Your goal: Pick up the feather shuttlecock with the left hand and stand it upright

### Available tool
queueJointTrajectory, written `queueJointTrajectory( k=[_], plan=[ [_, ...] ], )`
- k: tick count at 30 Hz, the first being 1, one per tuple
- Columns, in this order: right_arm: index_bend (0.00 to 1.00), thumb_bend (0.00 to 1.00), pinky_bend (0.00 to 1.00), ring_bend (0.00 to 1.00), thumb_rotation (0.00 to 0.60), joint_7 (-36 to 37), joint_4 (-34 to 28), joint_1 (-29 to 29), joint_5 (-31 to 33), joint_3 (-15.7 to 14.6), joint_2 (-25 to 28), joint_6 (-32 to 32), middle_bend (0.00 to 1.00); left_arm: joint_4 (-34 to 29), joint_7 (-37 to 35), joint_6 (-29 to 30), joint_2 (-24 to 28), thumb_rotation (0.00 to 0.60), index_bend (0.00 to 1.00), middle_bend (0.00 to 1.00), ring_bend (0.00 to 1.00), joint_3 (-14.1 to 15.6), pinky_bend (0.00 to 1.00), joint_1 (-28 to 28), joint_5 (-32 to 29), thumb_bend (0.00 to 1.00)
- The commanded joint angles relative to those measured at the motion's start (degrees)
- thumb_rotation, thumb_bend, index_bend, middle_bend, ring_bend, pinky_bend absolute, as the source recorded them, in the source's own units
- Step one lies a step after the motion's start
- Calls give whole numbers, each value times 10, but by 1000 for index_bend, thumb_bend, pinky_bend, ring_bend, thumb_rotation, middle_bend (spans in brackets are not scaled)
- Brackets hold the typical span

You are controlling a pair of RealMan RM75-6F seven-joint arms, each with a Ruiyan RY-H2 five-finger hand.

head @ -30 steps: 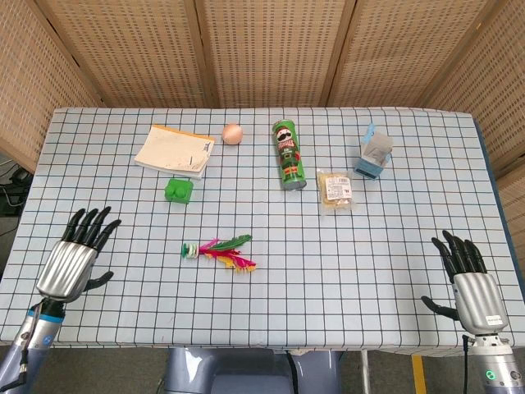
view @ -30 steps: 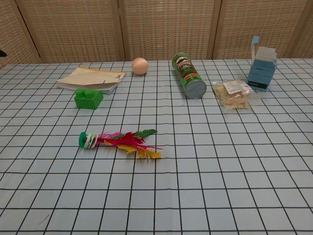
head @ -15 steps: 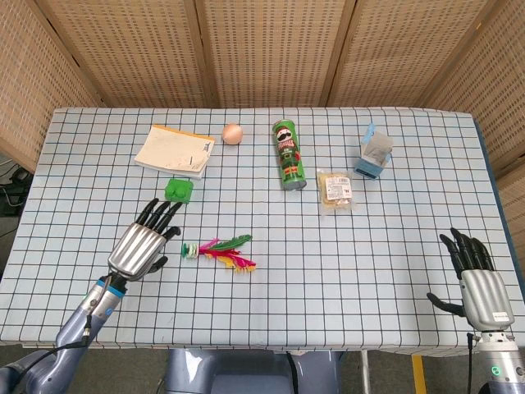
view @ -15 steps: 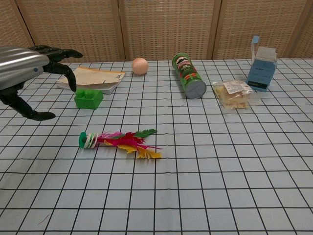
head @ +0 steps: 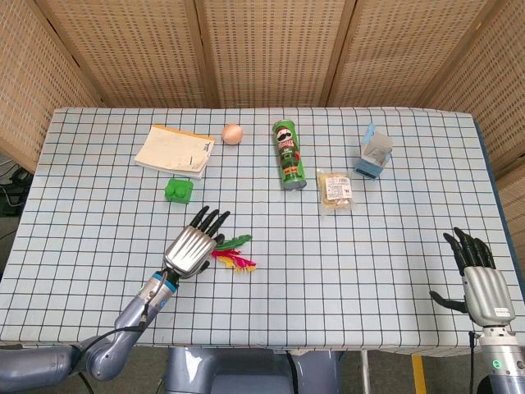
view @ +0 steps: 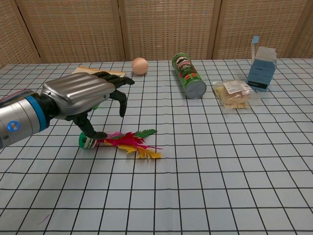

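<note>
The robot's left hand (head: 190, 246) hovers over the base end of the feather shuttlecock (view: 122, 141), which lies flat on its side on the checked table (head: 353, 254). The fingers (view: 115, 90) are spread and lightly curled, holding nothing; the thumb tip reaches down to the shuttlecock's green-and-white base, and whether it touches cannot be told. The red, yellow and green feathers fan out beyond the fingertips, away from the palm.

Past the fingertips, further up the table, sits a small green block (head: 178, 190), and beyond it a notebook (head: 174, 151) with an egg (head: 233, 133) just beside it. A green chip can (head: 287, 154) lies on its side further to the right of the fingers, with a wrapped snack (head: 335, 190) and a blue-and-white carton (head: 373, 153) further on.

The right hand (head: 477, 277) hovers at the near right corner of the table, well apart from everything, its fingers extended and apart, gripping nothing.
</note>
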Motion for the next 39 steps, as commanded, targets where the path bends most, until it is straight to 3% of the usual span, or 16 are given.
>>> queueJointTrajectory(
  k=[1, 7, 29, 39],
  plan=[
    [0, 23, 0, 0, 600, 0, 2, 1, 1, 0, -2, -2, 0, 15, 14, -3, -19, 600, 419, 0, 0, 4, 0, -15, -14, 244],
    [0, 24, 0, 0, 600, 3, 6, 3, 5, 1, -3, -7, 0, 40, 28, -7, -53, 600, 444, 0, 0, 10, 0, -37, -41, 365],
    [0, 23, 0, 0, 600, 32, 8, 3, 10, 3, 3, -12, 0, 74, 72, 20, -114, 600, 405, 0, 0, 47, 0, -78, -72, 363],
    [0, 22, 0, 0, 600, 40, 5, 2, 6, 3, 6, -8, 0, 106, 76, 40, -145, 600, 443, 0, 0, 46, 0, -87, -68, 363]
  ],
)
